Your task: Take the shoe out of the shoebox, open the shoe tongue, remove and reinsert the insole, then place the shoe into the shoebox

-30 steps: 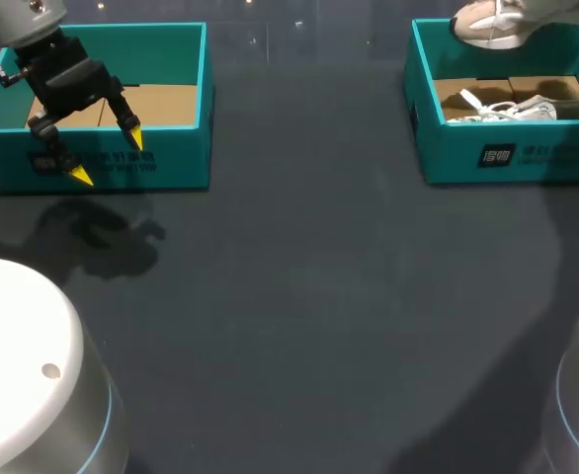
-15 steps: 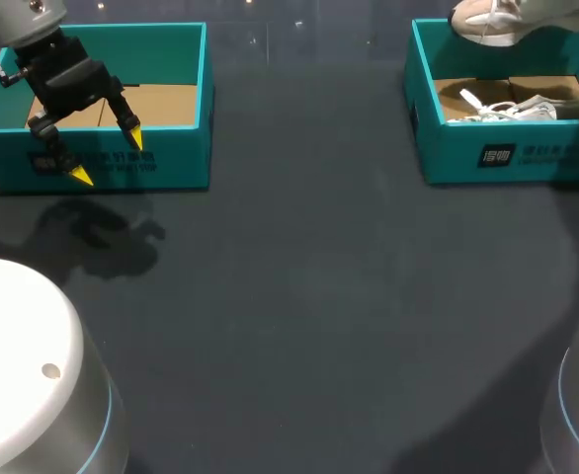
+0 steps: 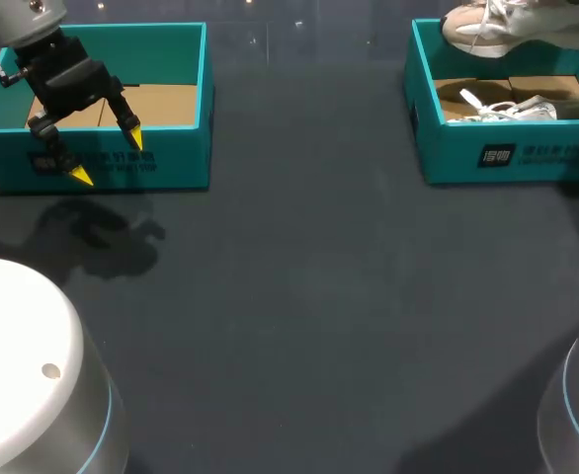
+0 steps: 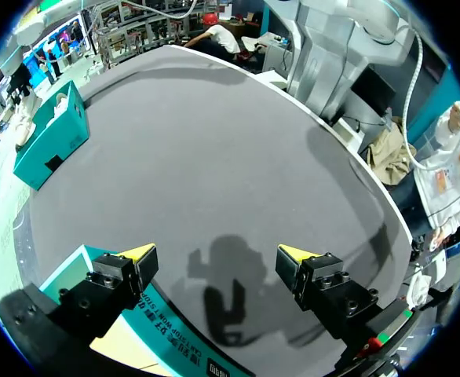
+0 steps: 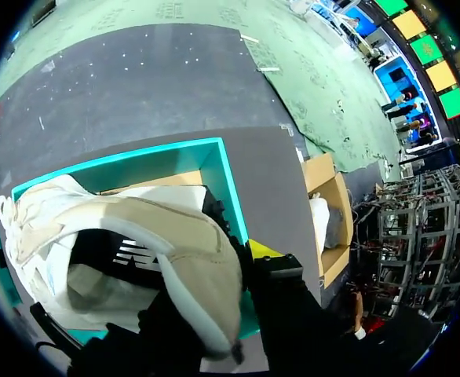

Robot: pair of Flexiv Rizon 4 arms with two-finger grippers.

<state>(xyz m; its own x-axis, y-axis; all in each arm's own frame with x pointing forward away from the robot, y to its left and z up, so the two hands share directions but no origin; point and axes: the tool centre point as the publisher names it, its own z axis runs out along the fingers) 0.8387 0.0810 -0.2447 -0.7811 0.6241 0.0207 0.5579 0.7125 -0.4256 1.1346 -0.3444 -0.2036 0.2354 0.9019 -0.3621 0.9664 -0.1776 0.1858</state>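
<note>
Beige-and-white lace-up sneaker (image 3: 497, 25) pinched in right gripper (image 5: 246, 259), hanging over far rim of teal cardboard shoebox (image 3: 467, 158), shifted lower and further into view than a second ago. Left gripper (image 3: 107, 158) spread wide, empty, unmoved. Seems to be going down into the shoebox; release next.

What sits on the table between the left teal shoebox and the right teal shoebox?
Nothing: the head view shows only bare dark grey tabletop between the left teal cardboard shoebox and the right teal cardboard shoebox.
</note>
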